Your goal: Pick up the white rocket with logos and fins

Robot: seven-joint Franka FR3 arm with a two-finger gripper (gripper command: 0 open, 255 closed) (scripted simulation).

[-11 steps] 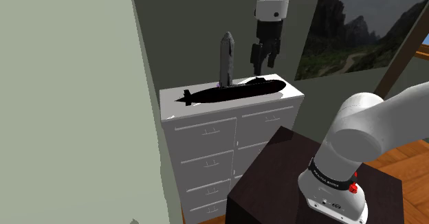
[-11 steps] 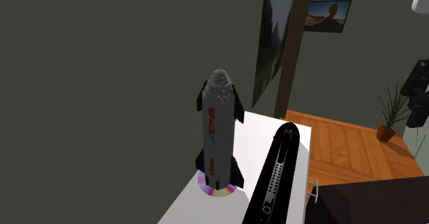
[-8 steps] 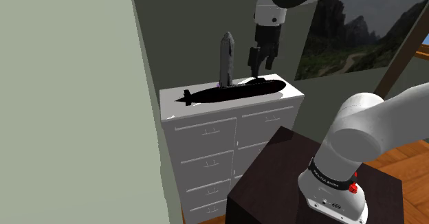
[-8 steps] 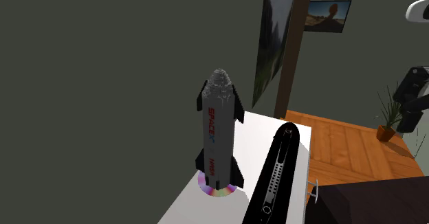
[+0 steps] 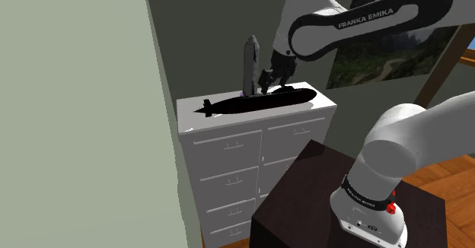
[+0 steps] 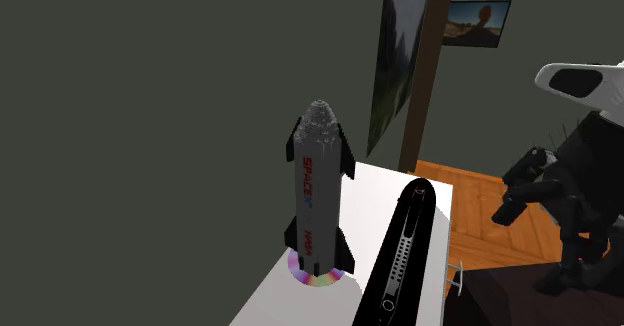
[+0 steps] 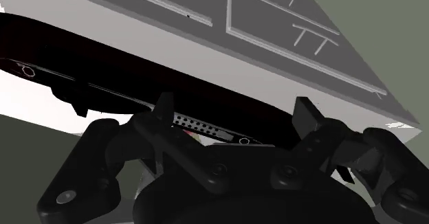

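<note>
— Where's the black two-finger hand [image 5: 266, 81]?
— Tilted, fingers apart, pointing at the black submarine model [image 5: 259, 100].
— And the grey-white, black-finned rocket [image 5: 250, 62]?
— Upright on the white dresser [image 5: 228, 126], beside the submarine.

Shoulder view far, second exterior view close; both share the dresser top [image 5: 251, 119]

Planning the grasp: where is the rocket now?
The grey rocket stands upright on the white dresser, behind the black submarine, just left of the gripper in the shoulder view.
</note>
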